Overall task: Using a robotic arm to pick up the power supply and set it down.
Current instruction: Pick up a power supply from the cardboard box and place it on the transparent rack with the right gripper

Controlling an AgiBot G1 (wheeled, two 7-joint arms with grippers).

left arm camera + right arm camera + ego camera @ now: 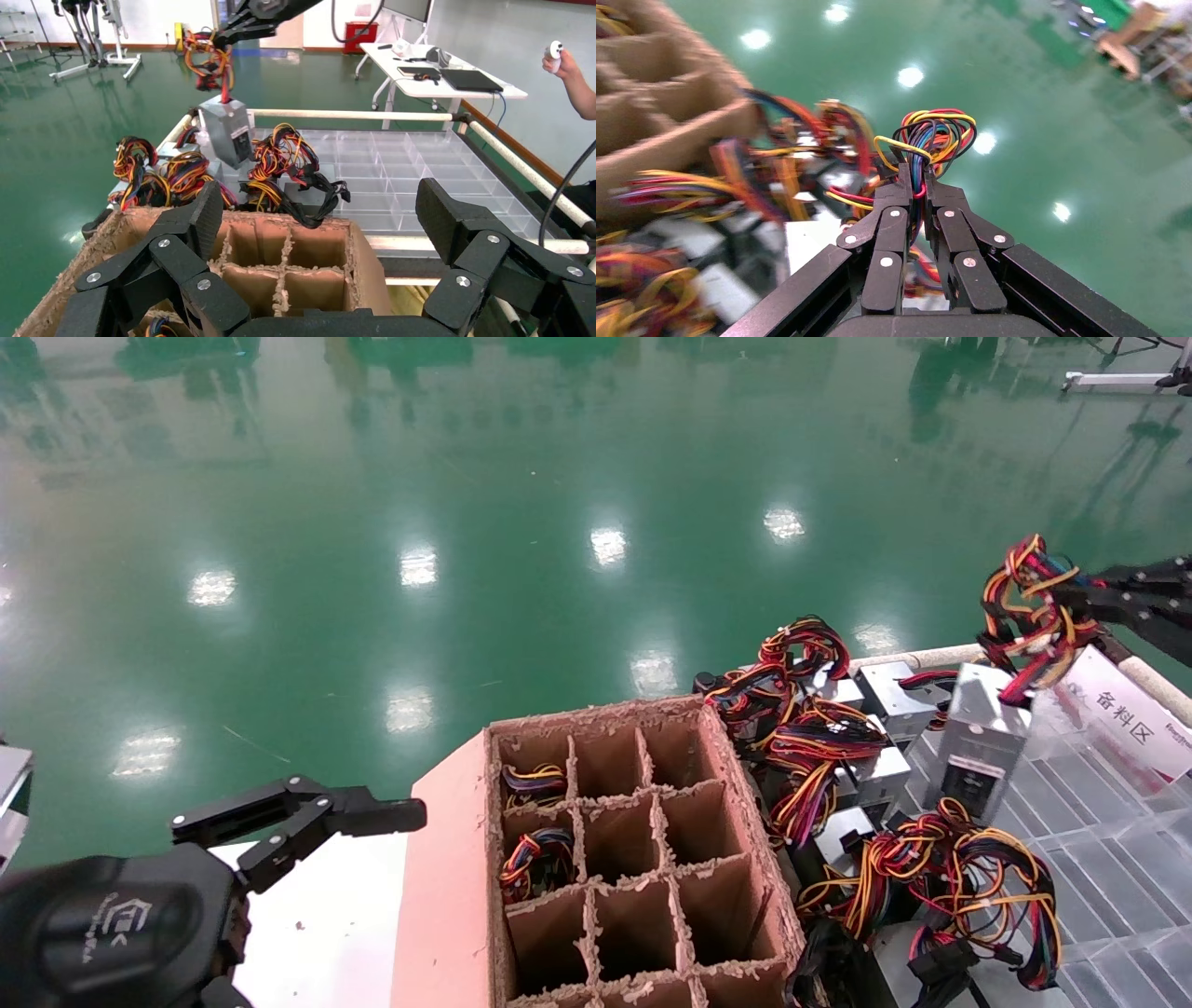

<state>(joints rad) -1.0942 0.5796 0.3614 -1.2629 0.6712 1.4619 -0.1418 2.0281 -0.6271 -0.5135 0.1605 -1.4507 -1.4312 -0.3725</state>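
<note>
One power supply [978, 747] hangs from our right gripper [1071, 607], which is clenched on its cable bundle [1029, 607] rather than the metal case (the wires give slim fingers something to pinch); the unit dangles tilted above the clear tray [1108, 859], beside the other supplies [838, 747]; our left gripper [307, 817] waits released near the cardboard divider box [633, 859], whose cells look like the likely destination.

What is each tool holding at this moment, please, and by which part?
The right tool grips a power supply by its wire bundle, the grey box hanging below. The left tool is open and holds nothing.
</note>
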